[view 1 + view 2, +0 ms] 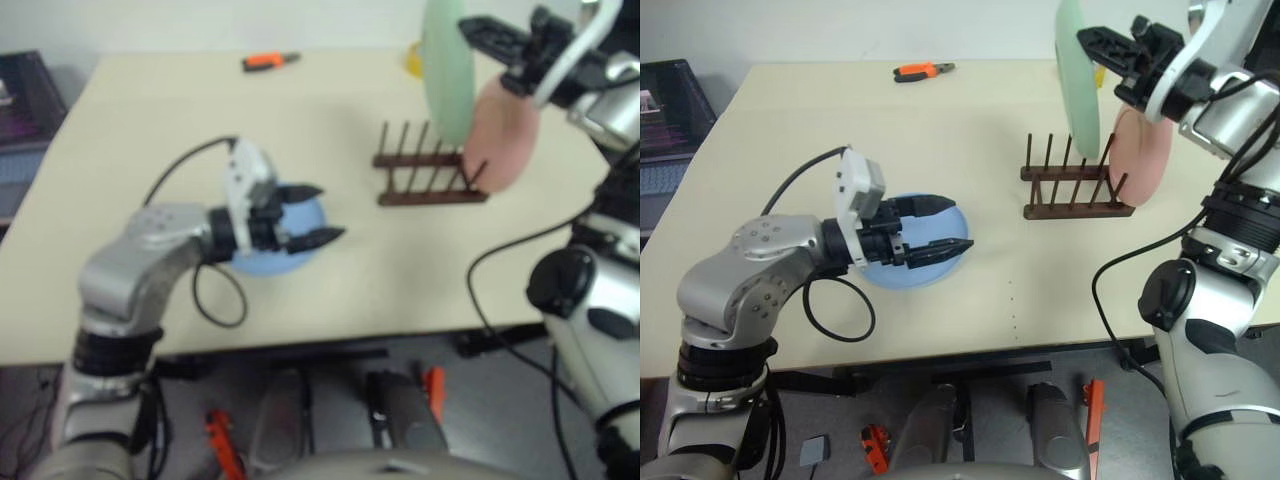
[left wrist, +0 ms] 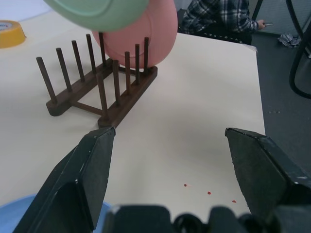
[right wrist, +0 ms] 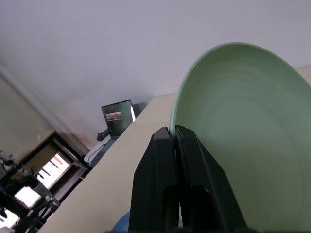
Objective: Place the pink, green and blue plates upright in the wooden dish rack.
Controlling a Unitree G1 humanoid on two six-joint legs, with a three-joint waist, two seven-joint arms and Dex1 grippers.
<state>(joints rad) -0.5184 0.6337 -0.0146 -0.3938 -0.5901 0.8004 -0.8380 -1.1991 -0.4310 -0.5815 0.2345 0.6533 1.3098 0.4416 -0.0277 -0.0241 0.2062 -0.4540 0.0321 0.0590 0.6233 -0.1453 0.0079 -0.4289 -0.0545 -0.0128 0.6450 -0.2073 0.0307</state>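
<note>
I have the right gripper (image 1: pixel 1090 40) clamped on the rim of the green plate (image 1: pixel 1077 85), holding it on edge in the upper right of the head view, just above the wooden dish rack (image 1: pixel 1076 185). The pink plate (image 1: pixel 1140 160) stands upright at the rack's right end, right behind the green one. My left gripper (image 1: pixel 945 225) sits left of centre with its fingers spread wide, grasping nothing, hovering over the blue plate (image 1: pixel 930 270), which lies flat on the table (image 1: pixel 940 120). Orange pliers (image 1: pixel 922 70) rest near the table's top edge.
</note>
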